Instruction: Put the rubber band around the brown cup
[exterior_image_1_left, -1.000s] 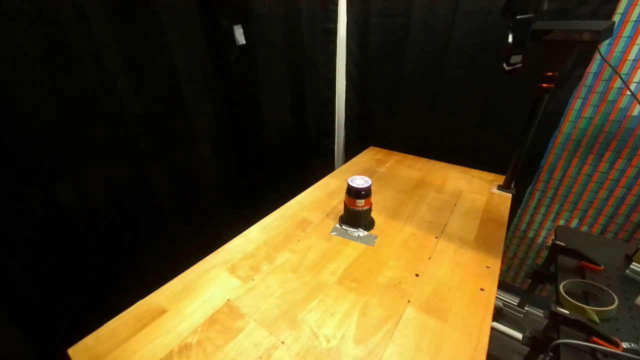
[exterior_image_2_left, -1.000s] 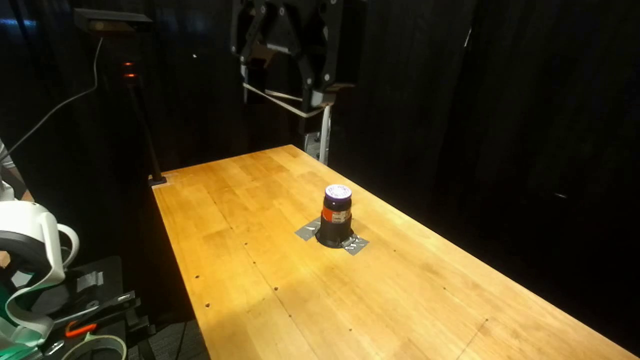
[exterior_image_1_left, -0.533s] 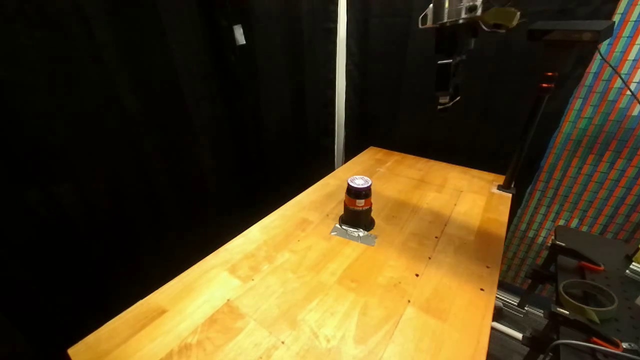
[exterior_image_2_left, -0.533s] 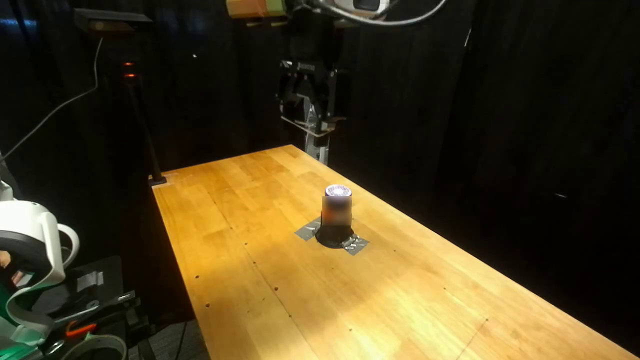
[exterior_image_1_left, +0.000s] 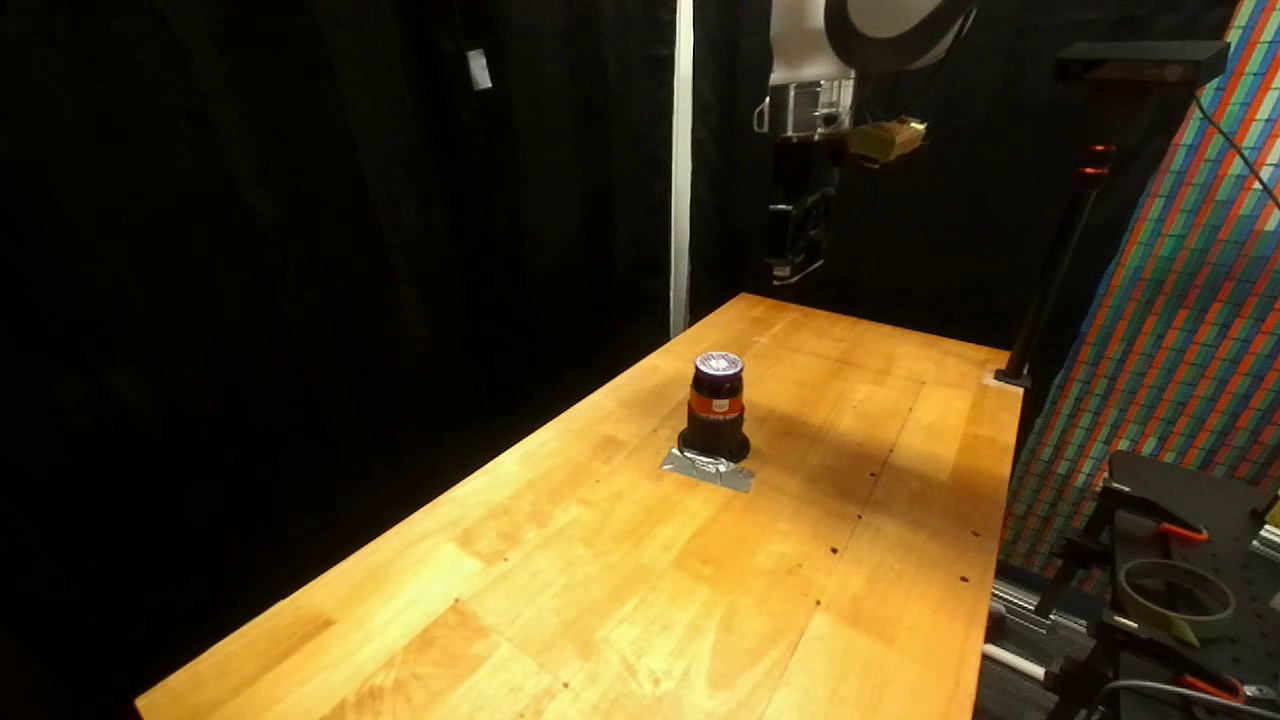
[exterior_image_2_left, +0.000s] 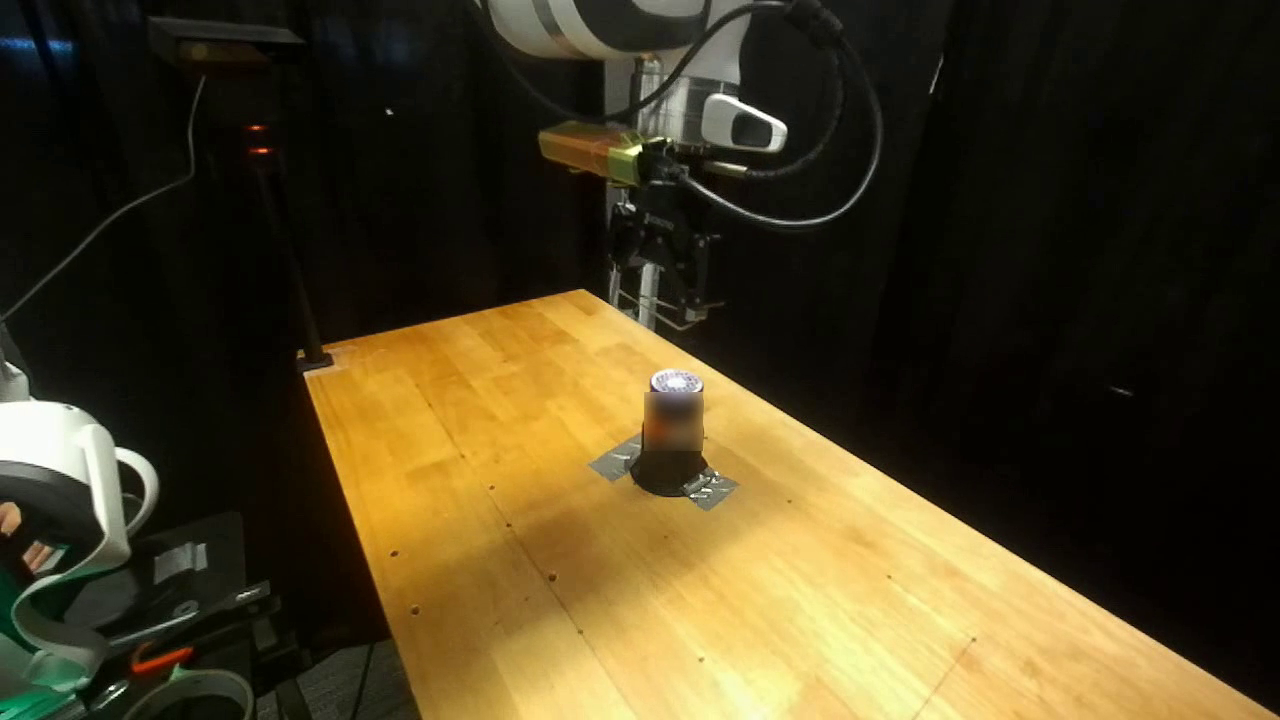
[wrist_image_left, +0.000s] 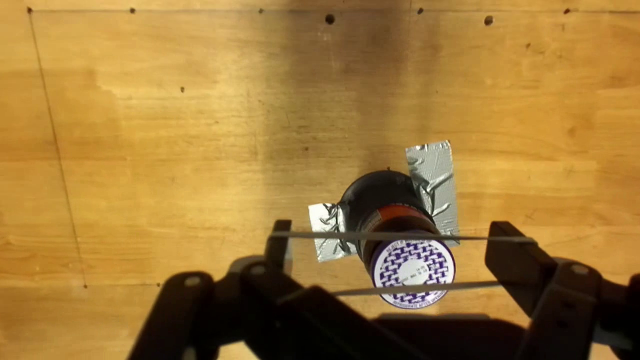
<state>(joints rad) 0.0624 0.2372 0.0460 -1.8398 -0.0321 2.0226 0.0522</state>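
The brown cup (exterior_image_1_left: 717, 408) stands upright on the wooden table, with a pale patterned top and an orange-red band. Its middle is blurred in an exterior view (exterior_image_2_left: 673, 425). My gripper (exterior_image_1_left: 797, 262) hangs above and beyond it, also seen in an exterior view (exterior_image_2_left: 660, 298). In the wrist view my gripper (wrist_image_left: 392, 234) is open. The pale rubber band (wrist_image_left: 470, 238) is stretched around both fingers as two near-parallel strands. From that view the strands cross over the top of the brown cup (wrist_image_left: 397, 220). The band is clear of the cup, higher up.
Silver tape strips (wrist_image_left: 435, 185) hold the cup's black base to the table (exterior_image_1_left: 600, 600). A dark post with a camera (exterior_image_2_left: 225, 45) stands at a far table corner. A side shelf with a tape roll (exterior_image_1_left: 1177, 600) is beside the table.
The arm has come down and, in both exterior views, moved sideways closer to the cup. The rubber band remains stretched on the open fingers. The cup has not moved.
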